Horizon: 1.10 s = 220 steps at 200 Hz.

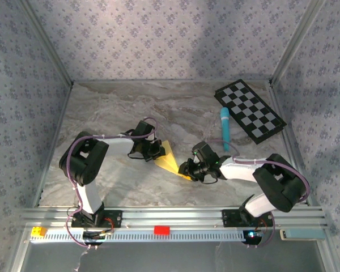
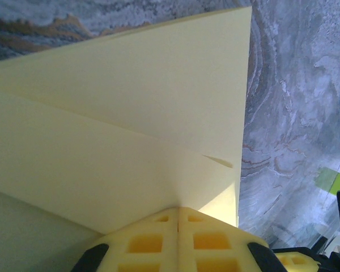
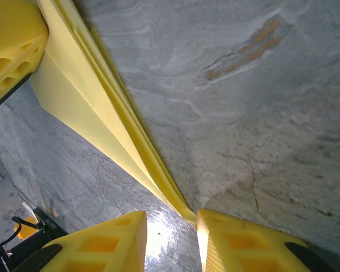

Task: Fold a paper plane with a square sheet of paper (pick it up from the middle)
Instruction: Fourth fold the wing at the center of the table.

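Paper wedge (image 1: 169, 158) sits in the middle of the table (image 1: 119, 113), between both arms. Left tool (image 1: 157, 151) looks clamped shut on its left edge. Right tool (image 1: 188, 170) is partly open around the near-right tip, not gripping. Flimsy, light stuff, so I'd pinch gently along the creased spine.

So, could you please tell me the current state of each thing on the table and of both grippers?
sheet of paper: folded into a triangular wedge.
left gripper: shut on the sheet of paper.
right gripper: open around the wedge's tip.
blue marker: lying on its side.
checkered board: lying flat.
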Available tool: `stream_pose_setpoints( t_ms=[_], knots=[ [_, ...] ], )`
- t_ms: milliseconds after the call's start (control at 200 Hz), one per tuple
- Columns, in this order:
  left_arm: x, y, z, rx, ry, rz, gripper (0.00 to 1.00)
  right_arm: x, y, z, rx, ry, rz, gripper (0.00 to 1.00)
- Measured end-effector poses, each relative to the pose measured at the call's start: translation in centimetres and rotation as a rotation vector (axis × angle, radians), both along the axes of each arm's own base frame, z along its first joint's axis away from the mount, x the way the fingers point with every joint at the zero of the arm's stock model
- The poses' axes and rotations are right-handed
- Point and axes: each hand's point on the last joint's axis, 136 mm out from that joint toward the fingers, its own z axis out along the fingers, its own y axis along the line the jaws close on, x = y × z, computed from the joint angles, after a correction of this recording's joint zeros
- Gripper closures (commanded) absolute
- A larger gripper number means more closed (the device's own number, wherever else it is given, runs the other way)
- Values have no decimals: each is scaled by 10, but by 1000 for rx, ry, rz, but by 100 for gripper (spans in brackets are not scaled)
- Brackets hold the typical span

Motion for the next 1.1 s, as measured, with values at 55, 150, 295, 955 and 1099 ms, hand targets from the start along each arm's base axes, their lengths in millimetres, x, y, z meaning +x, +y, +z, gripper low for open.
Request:
stream_pose_setpoints(
  t_ms=[55, 150, 295, 955, 1099],
  knots=[
    [0, 0, 0, -1, 3, 0, 98, 0, 0, 0, -1, 1, -1, 69],
    [0, 1, 0, -2, 3, 2, 98, 0, -1, 0, -8, 2, -3, 69],
    [0, 1, 0, -4, 9, 9, 98, -2, -2, 1, -20, 1, -4, 69],
    [3, 4, 0, -10, 29, 37, 98, 0, 5, 0, 3, 12, 7, 72],
    [2, 4, 0, -10, 29, 37, 98, 7, 11, 6, 29, -16, 8, 72]
  ],
)
